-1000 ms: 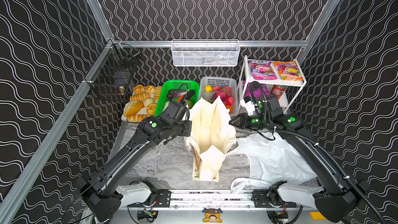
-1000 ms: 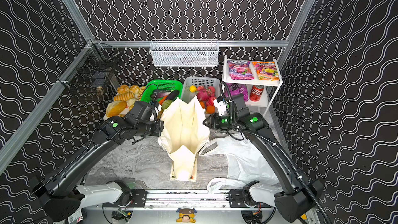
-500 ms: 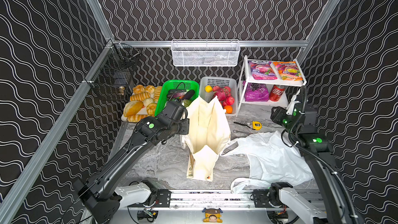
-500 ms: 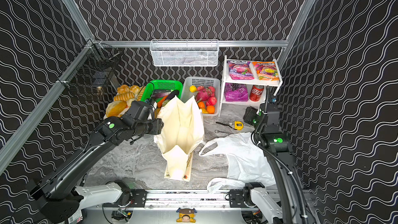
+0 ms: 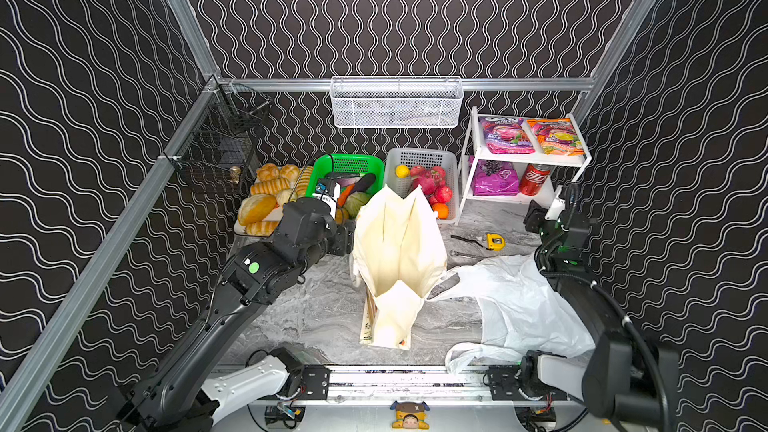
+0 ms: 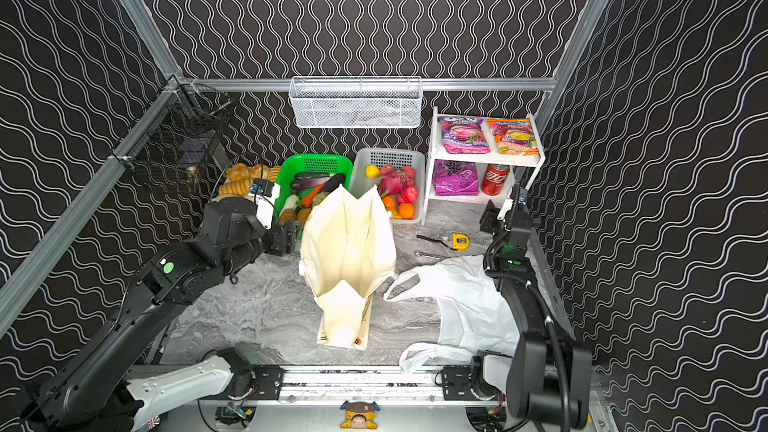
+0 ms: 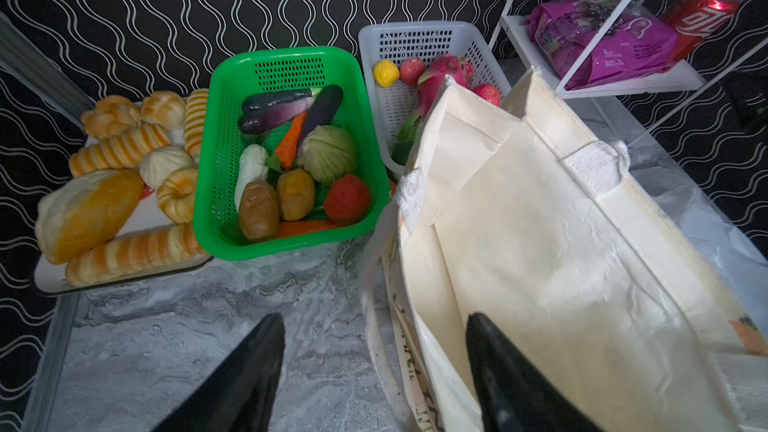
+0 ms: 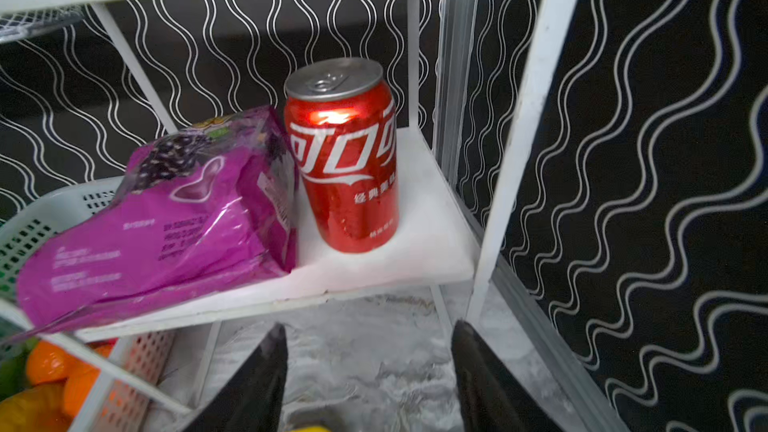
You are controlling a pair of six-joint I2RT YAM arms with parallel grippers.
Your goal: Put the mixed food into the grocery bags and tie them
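Now, right gripper (image 8: 368, 326): spread wide, empty, facing red can (image 5: 535, 178), right of centre.
Left gripper (image 7: 374, 317): wide, empty, beside cream tote (image 5: 395, 243), centre.
Tip: straddle can squarely, clear of purple packet (image 8: 166, 209).

The marbled tabletop (image 5: 316, 309) bears a cream tote (image 5: 399, 243), plastic bag (image 5: 519, 305), green basket (image 5: 349, 158), white basket (image 5: 419, 154), bread tray (image 7: 54, 280) and shelf rack (image 5: 540, 159).

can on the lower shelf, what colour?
Red with white lettering and a silver top; the can shows best in the right wrist view.
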